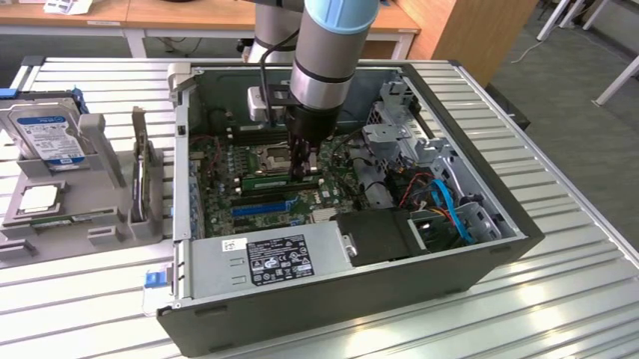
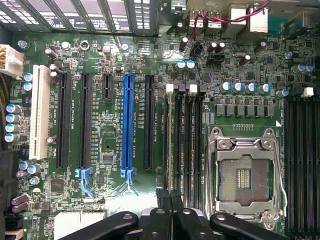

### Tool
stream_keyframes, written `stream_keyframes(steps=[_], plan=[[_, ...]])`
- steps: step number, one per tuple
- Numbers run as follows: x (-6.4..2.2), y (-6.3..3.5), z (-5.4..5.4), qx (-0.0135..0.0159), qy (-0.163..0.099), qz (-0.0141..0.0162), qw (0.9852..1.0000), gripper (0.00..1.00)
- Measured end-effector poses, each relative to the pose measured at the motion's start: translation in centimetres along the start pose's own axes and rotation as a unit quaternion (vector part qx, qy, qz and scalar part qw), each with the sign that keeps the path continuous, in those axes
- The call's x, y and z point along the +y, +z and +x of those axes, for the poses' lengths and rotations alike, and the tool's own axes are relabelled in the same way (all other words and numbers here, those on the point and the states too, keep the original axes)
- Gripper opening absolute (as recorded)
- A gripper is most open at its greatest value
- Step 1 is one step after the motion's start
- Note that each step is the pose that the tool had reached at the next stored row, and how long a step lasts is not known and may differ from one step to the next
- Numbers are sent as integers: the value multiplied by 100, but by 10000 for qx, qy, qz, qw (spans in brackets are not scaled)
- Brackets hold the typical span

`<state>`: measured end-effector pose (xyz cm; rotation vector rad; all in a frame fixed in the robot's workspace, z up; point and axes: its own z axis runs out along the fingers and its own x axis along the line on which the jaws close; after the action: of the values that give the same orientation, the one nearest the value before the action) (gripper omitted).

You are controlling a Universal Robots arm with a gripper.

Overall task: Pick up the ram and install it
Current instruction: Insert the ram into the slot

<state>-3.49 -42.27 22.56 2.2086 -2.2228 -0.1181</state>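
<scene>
The ram [image 1: 268, 182] is a long green stick standing on its edge in a memory slot of the motherboard [image 1: 224, 191], inside the open computer case [image 1: 399, 292]. My gripper [image 1: 301, 170] comes straight down onto the stick's upper edge near one end, and its black fingers are shut on it. In the wrist view the gripper [image 2: 169, 199] sits over the row of black memory slots [image 2: 182, 145] beside the CPU socket [image 2: 245, 172]. The stick shows there only edge-on between the fingertips.
A silver hard drive [image 1: 45, 134] and a dark expansion card [image 1: 145, 176] stand in a grey holder at the exterior view's left. The power supply [image 1: 269, 258], drive cage [image 1: 394, 142] and blue cables [image 1: 454, 213] crowd the case. No sticks sit in the far slots [image 1: 262, 134].
</scene>
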Motion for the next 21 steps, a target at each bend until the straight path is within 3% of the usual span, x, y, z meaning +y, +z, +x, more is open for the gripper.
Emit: stream_keyframes(steps=[21], plan=[[-2, 34, 2, 0, 0, 0, 10000, 12]])
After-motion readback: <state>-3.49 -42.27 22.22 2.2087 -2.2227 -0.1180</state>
